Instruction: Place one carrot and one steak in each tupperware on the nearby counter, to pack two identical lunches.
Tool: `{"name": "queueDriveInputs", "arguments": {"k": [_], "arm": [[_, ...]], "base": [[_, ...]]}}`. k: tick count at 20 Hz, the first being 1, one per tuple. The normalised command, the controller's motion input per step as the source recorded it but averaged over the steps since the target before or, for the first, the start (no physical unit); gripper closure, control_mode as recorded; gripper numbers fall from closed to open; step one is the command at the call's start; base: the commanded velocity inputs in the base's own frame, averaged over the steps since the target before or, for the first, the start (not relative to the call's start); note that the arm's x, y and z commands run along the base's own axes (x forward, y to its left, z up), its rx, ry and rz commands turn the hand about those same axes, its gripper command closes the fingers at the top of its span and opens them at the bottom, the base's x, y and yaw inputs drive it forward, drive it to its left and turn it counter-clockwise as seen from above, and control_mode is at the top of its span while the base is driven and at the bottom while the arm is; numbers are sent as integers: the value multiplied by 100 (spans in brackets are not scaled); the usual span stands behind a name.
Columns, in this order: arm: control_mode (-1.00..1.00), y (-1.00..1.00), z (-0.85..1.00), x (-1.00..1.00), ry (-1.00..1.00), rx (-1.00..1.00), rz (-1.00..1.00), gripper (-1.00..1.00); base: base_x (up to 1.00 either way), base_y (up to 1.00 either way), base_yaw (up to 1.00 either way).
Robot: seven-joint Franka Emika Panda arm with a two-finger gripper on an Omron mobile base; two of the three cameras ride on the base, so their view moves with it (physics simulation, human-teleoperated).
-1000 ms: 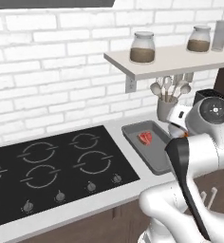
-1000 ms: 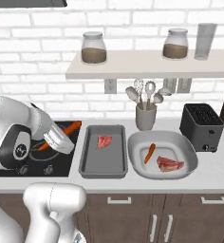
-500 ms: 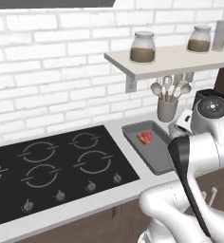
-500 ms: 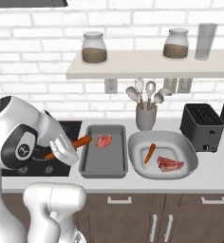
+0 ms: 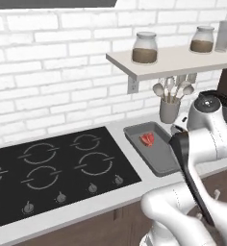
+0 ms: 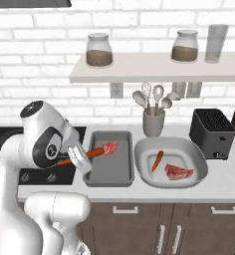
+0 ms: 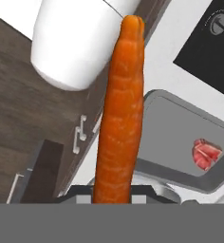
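My gripper [image 6: 81, 156] is shut on a carrot [image 6: 93, 152], held roughly level high above the counter, not yet down at the darker rectangular tupperware [image 6: 109, 170]. One steak [image 6: 110, 147] lies at the far end of that tray, well below the carrot. In the hand view the carrot [image 7: 121, 114] runs up from the gripper [image 7: 116, 192], with the tray [image 7: 173, 124] and its steak [image 7: 206, 154] to the right. The lighter oval tupperware [image 6: 191, 155] holds a second carrot [image 6: 157, 160] and a second steak [image 6: 178, 172]. In the left base view my arm covers the hand; the tray [image 5: 159, 161] and steak [image 5: 147, 139] show.
A black stovetop [image 5: 53, 168] lies left of the tray. A utensil crock [image 6: 153, 122] stands behind the containers and a black toaster [image 6: 212, 132] at the right. A shelf [image 6: 154, 67] with jars hangs above. Bare counter [image 6: 224, 177] runs along the front.
My gripper has carried the carrot rightward high above the counter. The containers and their contents have not moved.
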Motion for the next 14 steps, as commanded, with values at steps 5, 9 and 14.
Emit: {"name": "queueDriveInputs", "arguments": {"k": [5, 9, 14], "arm": [[-100, 13, -77, 100, 15, 25, 7, 100], [-100, -10, -65, 100, 9, 30, 9, 100], [-100, -33, -26, 60, 1, 10, 0, 100]], "base": [[0, 0, 0], [0, 0, 0], [0, 0, 0]]}}
